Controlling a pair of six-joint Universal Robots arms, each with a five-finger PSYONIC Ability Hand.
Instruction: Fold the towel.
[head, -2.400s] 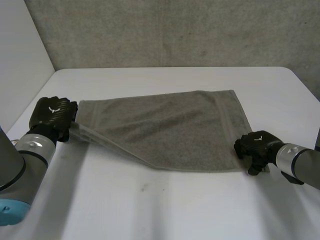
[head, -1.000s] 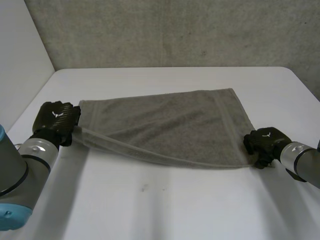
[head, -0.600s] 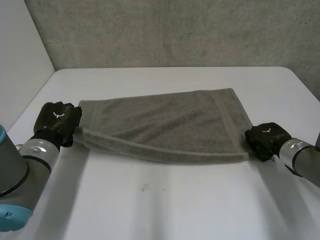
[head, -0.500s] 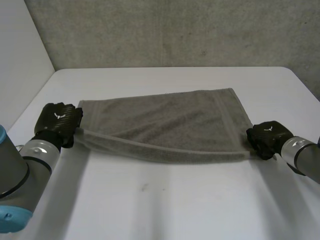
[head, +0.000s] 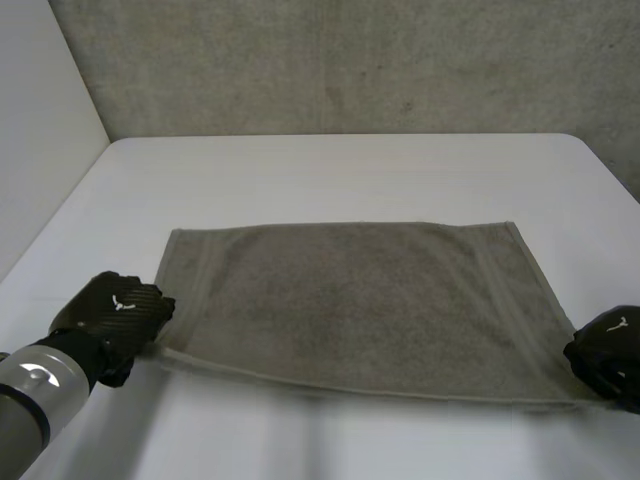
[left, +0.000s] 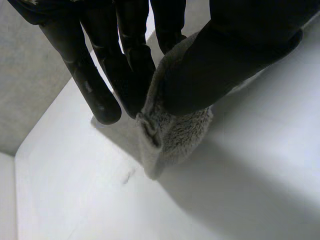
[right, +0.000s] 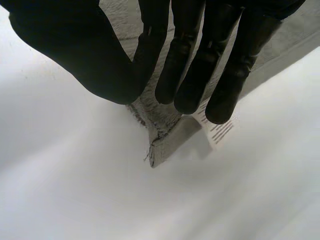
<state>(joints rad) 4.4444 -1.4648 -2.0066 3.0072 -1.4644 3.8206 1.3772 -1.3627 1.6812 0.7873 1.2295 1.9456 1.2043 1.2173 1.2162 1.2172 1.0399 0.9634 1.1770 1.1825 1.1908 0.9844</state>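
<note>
A grey towel (head: 350, 300) lies spread on the white table (head: 330, 170), its near edge held up between both hands, its far edge resting on the table. My left hand (head: 115, 310) pinches the towel's near left corner (left: 170, 135) between thumb and fingers (left: 130, 65). At the near right corner (right: 157, 127), my right hand (head: 608, 355) pinches the cloth between thumb and fingers (right: 185, 65); a white label (right: 217, 127) sticks out beside that corner.
A grey wall (head: 330, 60) runs behind the table's far edge. The table's left edge (head: 60, 210) slants toward my left arm (head: 35, 385). Bare white tabletop lies beyond the towel and on both sides.
Both hands have drawn the towel's near edge toward the camera, spreading the towel out on the table. The right hand closed its pinch on the near right corner.
</note>
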